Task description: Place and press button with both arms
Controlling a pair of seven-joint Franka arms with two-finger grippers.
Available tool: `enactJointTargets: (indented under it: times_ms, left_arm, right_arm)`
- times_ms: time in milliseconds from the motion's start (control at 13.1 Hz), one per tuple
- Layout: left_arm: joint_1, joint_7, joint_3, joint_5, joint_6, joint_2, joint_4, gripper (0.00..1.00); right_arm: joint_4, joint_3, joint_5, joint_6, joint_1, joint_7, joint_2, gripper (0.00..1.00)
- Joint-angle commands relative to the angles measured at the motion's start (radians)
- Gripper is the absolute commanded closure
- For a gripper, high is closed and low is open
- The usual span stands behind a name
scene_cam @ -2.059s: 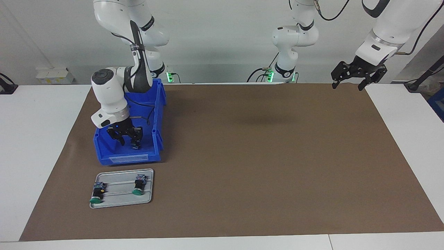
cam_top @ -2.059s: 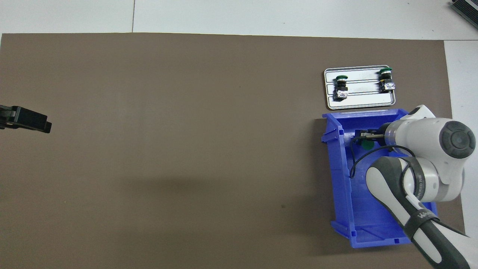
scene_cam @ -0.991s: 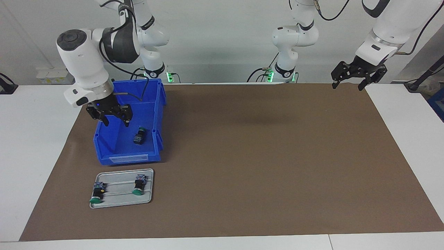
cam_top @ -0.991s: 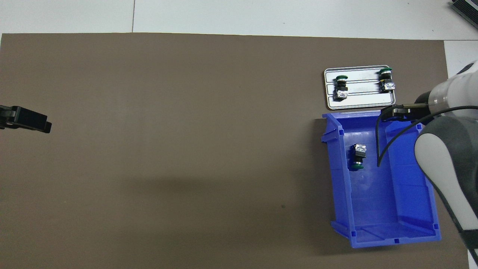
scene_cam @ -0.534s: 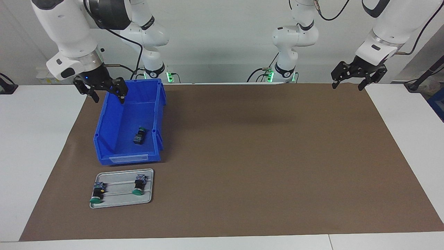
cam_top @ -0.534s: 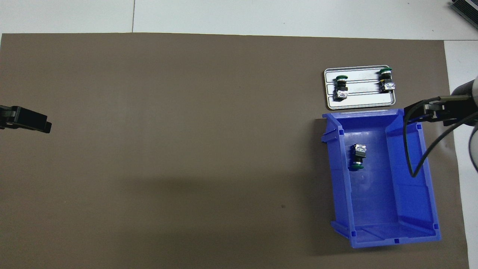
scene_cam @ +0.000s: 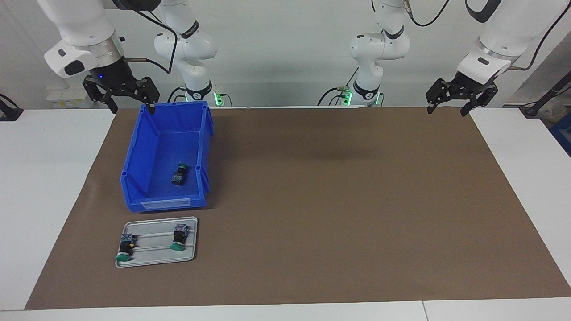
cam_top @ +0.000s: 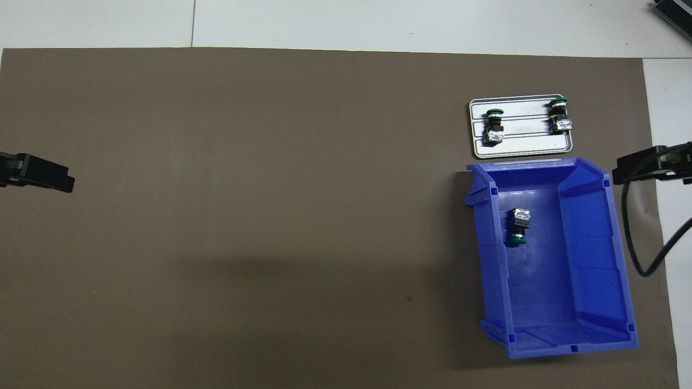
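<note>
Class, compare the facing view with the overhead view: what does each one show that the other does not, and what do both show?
Only the facing view shows the arms' white bodies and bases, the wall, and both hands whole: the right hand open above the bin's robot-side end, the left hand open over the mat's corner.

Only the overhead view shows the bin's floor fully, straight down.

Both show the blue bin with one button in it, the grey tray with two buttons, and the brown mat.

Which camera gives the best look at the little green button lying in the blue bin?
The overhead view: the button shows cap and body unobstructed in the blue bin. The facing view shows it smaller, lying near the bin's wall.
</note>
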Motion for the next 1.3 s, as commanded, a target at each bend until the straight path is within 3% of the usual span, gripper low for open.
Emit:
enactJointTargets:
  times_ms: [0,534,839,1220]
  left_arm:
    - [0.002,0.007,0.004,-0.011,0.016,-0.028,-0.036,0.00]
    - [0.002,0.007,0.004,-0.011,0.016,-0.030,-0.036,0.00]
    - [0.002,0.007,0.004,-0.011,0.016,-0.028,-0.036,0.00]
    - [0.002,0.007,0.004,-0.011,0.016,-0.028,-0.036,0.00]
  right_arm:
    - [-0.128,-0.086,0.032,0.086,0.050,-0.052,-0.068,0.01]
    - [-0.180,-0.065,0.032,0.096,0.050,-0.069,-0.060,0.01]
    - [-0.078,-0.041,0.032,-0.007,0.047,-0.063,-0.027,0.01]
    - [-0.073,-0.038,0.054,-0.013,0.042,0.020,-0.025,0.01]
